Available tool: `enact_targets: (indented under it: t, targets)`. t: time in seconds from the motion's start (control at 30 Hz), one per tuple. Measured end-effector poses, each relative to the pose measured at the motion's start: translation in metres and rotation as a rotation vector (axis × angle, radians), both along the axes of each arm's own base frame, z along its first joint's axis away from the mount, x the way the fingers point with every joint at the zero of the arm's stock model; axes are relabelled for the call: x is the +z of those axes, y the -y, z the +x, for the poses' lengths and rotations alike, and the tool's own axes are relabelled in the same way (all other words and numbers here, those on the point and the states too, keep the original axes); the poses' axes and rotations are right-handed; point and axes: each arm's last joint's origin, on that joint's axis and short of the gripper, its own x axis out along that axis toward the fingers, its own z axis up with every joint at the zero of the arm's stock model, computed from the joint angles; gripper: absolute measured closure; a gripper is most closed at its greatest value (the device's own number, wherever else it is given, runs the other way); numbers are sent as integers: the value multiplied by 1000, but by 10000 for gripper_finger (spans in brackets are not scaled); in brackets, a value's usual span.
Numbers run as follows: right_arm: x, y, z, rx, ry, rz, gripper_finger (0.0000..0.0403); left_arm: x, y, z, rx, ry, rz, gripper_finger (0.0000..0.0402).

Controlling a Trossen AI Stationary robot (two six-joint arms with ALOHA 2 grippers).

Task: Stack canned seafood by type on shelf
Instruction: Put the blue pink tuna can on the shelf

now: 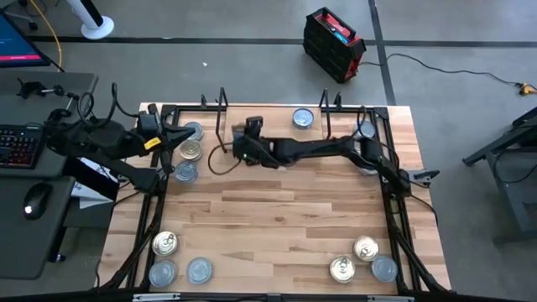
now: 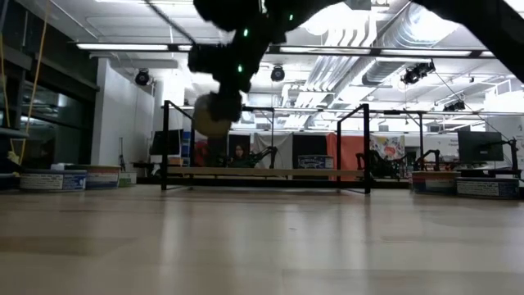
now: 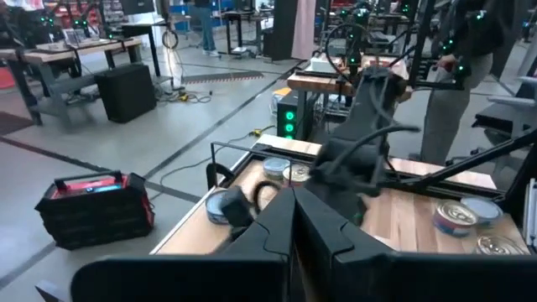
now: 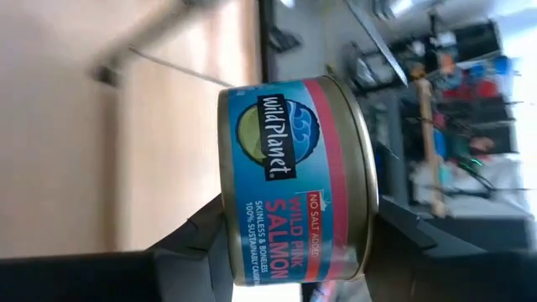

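Note:
My right gripper (image 1: 245, 144) reaches across the table's far half and is shut on a blue-labelled salmon tin (image 4: 294, 176) with a gold rim. The low view shows that tin (image 2: 211, 115) in the air, in front of the shelf (image 2: 262, 172) and above its board. The shelf is a light board with black wire uprights at the far edge. My left gripper (image 1: 174, 132) is raised at the far left, above three tins (image 1: 190, 151); its fingers (image 3: 277, 220) meet with nothing between them. A silver-blue tin (image 1: 303, 119) lies at the far edge. My right gripper pinches the tin between its two fingers, one on each flat end: one finger (image 4: 195, 239) on the bottom, the other on the lid side (image 4: 369, 218). The tin is lifted clear, turned on its edge, its label facing the wrist camera.
Three tins lie near the front left corner (image 1: 164, 243) and three near the front right (image 1: 366, 248). Another sits at the far right (image 1: 367, 130). The black frame (image 1: 396, 210) runs along both table sides. Bare wood (image 1: 277, 218) fills the middle.

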Motion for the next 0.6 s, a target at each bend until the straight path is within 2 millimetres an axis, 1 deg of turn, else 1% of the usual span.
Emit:
enact_targets:
  t: [0.1,0.37,0.4,0.53,0.6]
  targets:
    - [-8,12,2,-12,-31,-24,234,0,0,0,10,2,1,401]
    - [-16,29,4,39,-37,29,234,0,0,0,25,26,-45,401]
    - [-17,31,5,44,-34,29,231,1,0,0,26,30,-54,401]
    - [-30,35,10,66,-72,-2,202,1,0,0,36,44,-82,401]
    - [-37,36,12,76,-94,-12,197,1,-1,0,52,53,-96,401]
